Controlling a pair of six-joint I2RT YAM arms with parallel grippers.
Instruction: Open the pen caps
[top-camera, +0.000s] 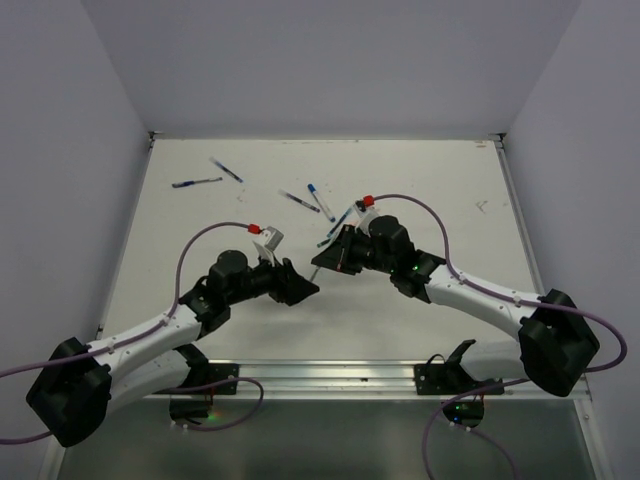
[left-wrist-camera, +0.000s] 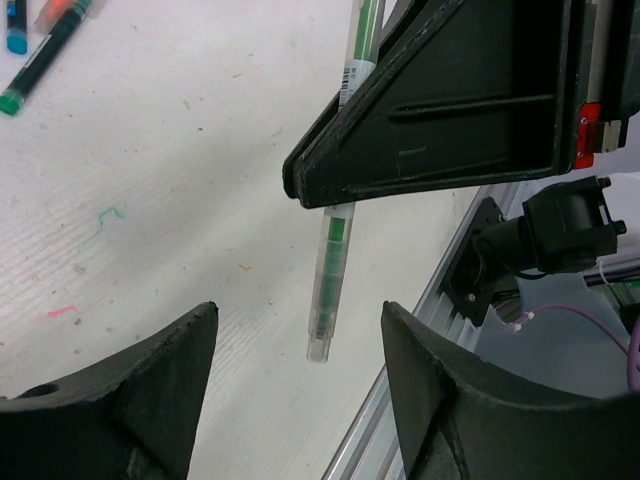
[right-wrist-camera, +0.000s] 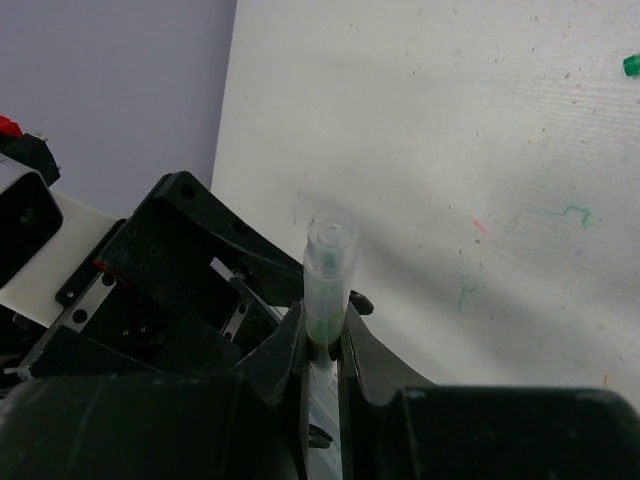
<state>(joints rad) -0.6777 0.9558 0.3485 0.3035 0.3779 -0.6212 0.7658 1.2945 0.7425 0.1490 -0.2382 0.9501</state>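
My right gripper (top-camera: 325, 262) (right-wrist-camera: 322, 340) is shut on a clear stick pen with green ink (right-wrist-camera: 328, 270), held above the table. The pen's clear end sticks out past the fingers toward my left gripper. In the left wrist view the pen (left-wrist-camera: 330, 260) hangs out from under the right gripper's black finger (left-wrist-camera: 440, 110), and its clear end lies just ahead of the gap. My left gripper (top-camera: 298, 287) (left-wrist-camera: 300, 390) is open and empty, fingers either side of the pen's line. A blue cap (left-wrist-camera: 15, 30) and an orange-red one (left-wrist-camera: 55, 12) lie far off; a small green piece (right-wrist-camera: 632, 65) is the end of a dark pen.
Several loose pens lie on the far half of the white table: two at the left (top-camera: 197, 182), others near the middle (top-camera: 300, 201). A green-tipped dark pen (left-wrist-camera: 35, 65) lies by the caps. The metal rail (top-camera: 320, 372) runs along the near edge. Grey walls enclose the table.
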